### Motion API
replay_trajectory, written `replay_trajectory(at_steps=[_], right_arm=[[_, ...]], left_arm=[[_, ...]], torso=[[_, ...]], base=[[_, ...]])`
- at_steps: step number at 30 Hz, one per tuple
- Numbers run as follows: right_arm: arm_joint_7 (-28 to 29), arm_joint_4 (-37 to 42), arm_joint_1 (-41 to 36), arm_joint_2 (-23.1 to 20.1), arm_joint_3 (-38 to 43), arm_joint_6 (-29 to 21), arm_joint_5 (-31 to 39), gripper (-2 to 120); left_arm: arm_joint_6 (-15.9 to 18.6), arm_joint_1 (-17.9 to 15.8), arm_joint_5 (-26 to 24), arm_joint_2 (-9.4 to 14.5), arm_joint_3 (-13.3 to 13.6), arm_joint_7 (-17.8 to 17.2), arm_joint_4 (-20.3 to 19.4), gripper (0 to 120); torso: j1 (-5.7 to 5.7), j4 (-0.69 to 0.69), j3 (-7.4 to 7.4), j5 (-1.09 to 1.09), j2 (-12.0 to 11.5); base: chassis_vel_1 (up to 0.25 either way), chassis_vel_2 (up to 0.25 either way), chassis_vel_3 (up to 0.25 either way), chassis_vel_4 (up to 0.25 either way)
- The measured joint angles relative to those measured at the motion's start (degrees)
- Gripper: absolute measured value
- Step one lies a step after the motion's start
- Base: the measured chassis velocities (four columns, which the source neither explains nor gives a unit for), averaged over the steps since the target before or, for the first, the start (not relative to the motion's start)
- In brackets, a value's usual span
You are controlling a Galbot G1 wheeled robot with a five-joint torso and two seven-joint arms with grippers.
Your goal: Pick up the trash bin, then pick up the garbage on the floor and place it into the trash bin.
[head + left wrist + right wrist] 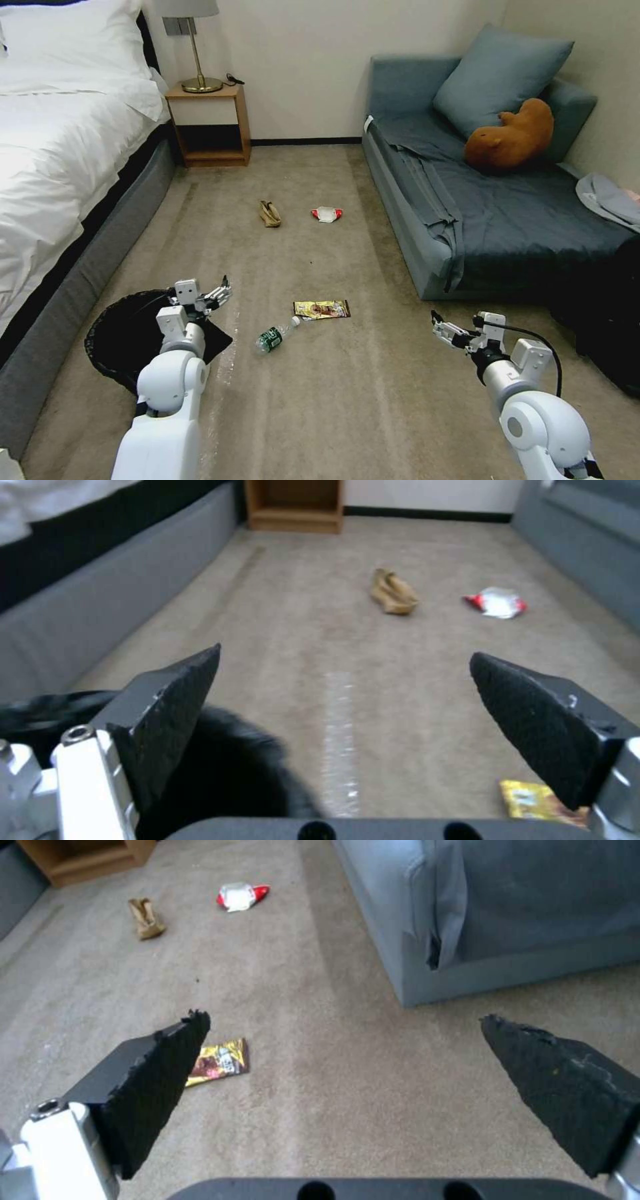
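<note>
Head view puts my left gripper (pixel 223 291), jaws wide and empty, over the far right rim of the trash bin (pixel 123 333), about level with my wide-open right gripper (pixel 441 327).

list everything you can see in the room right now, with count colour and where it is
trash bin: 1, black bag liner, on the carpet by the bed, under the left arm
plastic bottle: 1, clear with green label, lying on the carpet between the arms
snack wrapper: 1, yellow, on the carpet beside the bottle's cap end
crumpled scrap: 1, tan, mid-floor farther off
crumpled wrapper: 1, red and white, near the scrap
bed: 1, white linen, grey base, left side
nightstand: 1, wooden, against the wall
lamp: 1, brass stem, on the nightstand
sofa: 1, blue-grey, right side
cushion: 1, blue-grey, on the sofa
plush animal: 1, brown, on the sofa
left gripper: 1, open, above the bin's edge
right gripper: 1, open, above bare carpet near the sofa
</note>
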Motion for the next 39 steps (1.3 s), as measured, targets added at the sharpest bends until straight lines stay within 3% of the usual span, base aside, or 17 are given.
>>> replay_trajectory(at_steps=[6, 8, 9, 10, 11, 14, 21, 25, 31, 39], right_arm=[[0.0, -0.1, 0.0, 0.3, -0.6, 0.3, -0.4, 100], [0.0, -0.2, 0.0, 0.4, -0.9, 0.4, -0.5, 100], [0.0, -0.2, 0.0, 0.4, -0.9, 0.4, -0.5, 100], [0.0, -0.3, 0.1, 0.4, -1.0, 0.4, -0.6, 100], [0.0, -0.3, 0.1, 0.4, -1.0, 0.4, -0.6, 100], [-0.1, -0.8, 0.2, 0.5, -1.7, 0.5, -1.0, 100], [-0.1, -0.9, 0.5, 0.6, -2.5, 0.6, -1.3, 100], [-0.1, -0.9, 0.6, 0.7, -2.7, 0.6, -1.4, 100], [-0.1, -0.8, 0.5, 0.9, -2.7, 0.7, -1.3, 100], [-0.2, -1.0, 0.5, 1.4, -2.9, 1.0, -1.3, 100]], left_arm=[[2.6, 1.4, -2.0, 3.2, -3.2, -1.0, -0.9, 100], [5.8, 2.4, -2.3, 5.5, -5.2, -2.0, -1.4, 100], [5.8, 2.4, -2.3, 5.5, -5.2, -2.0, -1.4, 100], [7.8, 3.1, -2.8, 7.3, -6.6, -2.6, -1.6, 100], [7.8, 3.1, -2.8, 7.3, -6.6, -2.6, -1.6, 100], [12.0, 4.4, -5.0, 11.1, -9.7, -4.2, -1.7, 100], [15.7, 5.8, -6.2, 15.2, -12.2, -4.4, -1.5, 100], [17.1, 5.6, -6.1, 17.6, -13.0, -4.0, 0.9, 100], [17.0, 4.4, -5.5, 18.8, -13.0, -3.2, 5.2, 100], [15.9, 2.4, -3.8, 18.3, -11.6, -2.3, 9.3, 100]], torso=[[0.0, 0.0, 0.0, -0.01, 0.0], [0.0, 0.0, 0.0, -0.01, 0.0], [0.0, 0.0, 0.0, -0.01, 0.0], [0.0, 0.01, 0.0, -0.01, 0.0], [0.0, 0.01, 0.0, -0.01, 0.0], [0.0, 0.01, 0.0, 0.0, 0.0], [0.0, 0.01, 0.0, 0.01, 0.0], [0.0, 0.0, 0.0, 0.0, 0.0], [0.0, 0.0, 0.0, 0.0, 0.0], [0.0, 0.0, 0.0, 0.0, 0.0]], base=[[0.0, 0.0, 0.0, 0.0], [0.0, 0.0, 0.0, 0.0], [0.0, 0.0, 0.0, 0.0], [0.0, 0.0, 0.0, 0.0], [0.0, 0.0, 0.0, 0.0], [0.0, 0.0, 0.0, 0.0], [0.0, 0.0, 0.0, 0.0], [0.0, 0.0, 0.0, 0.0], [0.0, 0.0, 0.0, 0.0], [0.0, 0.0, 0.0, 0.0]])
